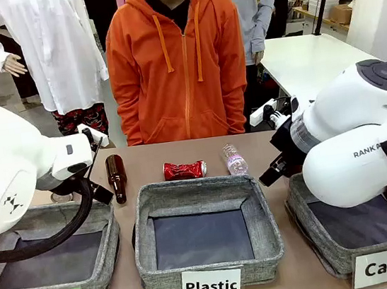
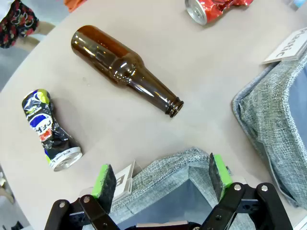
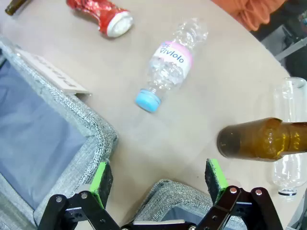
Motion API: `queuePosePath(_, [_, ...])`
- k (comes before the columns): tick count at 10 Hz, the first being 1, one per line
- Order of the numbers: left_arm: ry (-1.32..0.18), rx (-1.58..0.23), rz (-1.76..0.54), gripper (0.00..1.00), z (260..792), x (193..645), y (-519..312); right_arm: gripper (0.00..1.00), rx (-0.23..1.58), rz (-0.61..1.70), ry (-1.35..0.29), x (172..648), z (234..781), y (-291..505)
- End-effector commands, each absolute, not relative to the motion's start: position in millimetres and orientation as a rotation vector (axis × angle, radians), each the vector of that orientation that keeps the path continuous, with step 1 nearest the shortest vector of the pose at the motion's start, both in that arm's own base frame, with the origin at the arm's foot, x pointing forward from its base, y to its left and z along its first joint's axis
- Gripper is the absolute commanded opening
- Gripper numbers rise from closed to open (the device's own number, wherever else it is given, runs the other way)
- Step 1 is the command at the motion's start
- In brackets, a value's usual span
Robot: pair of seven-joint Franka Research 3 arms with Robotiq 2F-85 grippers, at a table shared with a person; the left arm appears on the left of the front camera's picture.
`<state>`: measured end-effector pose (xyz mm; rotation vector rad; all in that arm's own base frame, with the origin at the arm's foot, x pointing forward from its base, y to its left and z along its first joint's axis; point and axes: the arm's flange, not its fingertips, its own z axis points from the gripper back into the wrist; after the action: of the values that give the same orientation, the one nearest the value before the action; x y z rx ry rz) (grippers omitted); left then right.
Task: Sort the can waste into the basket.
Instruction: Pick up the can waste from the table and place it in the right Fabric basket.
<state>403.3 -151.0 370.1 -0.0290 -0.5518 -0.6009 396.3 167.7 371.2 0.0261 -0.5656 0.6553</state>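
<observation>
Basket (image 1: 311, 225) labelled "Can" half hidden behind right arm (image 1: 362, 151)

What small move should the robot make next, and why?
Probably ease the right end effector, open above a corner of the Can basket, toward the crushed red can; it lies free on the table, not yet in the basket.

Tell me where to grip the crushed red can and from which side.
Take the red can across its crumpled middle, coming straight down from above. It lies on its side, long axis running left-right, so close front to back over the narrowed waist.
</observation>
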Motion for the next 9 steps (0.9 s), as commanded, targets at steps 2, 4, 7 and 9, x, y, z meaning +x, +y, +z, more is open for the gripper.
queuePosePath(2, [-0.552, -0.029, -0.601, 1.00, 370.2, 403.3, -151.0, 1.00, 0.026, 0.655, -0.566, 396.3, 371.3, 167.7])
queuePosePath(4, [-0.552, -0.029, -0.601, 1.00, 370.2, 403.3, -151.0, 1.00, 0.026, 0.655, -0.566, 396.3, 371.3, 167.7])
queuePosePath(7, [-0.552, -0.029, -0.601, 1.00, 370.2, 403.3, -151.0, 1.00, 0.026, 0.655, -0.566, 396.3, 371.3, 167.7])
queuePosePath(9, [-0.552, -0.029, -0.601, 1.00, 370.2, 403.3, -151.0, 1.00, 0.026, 0.655, -0.566, 396.3, 371.3, 167.7])
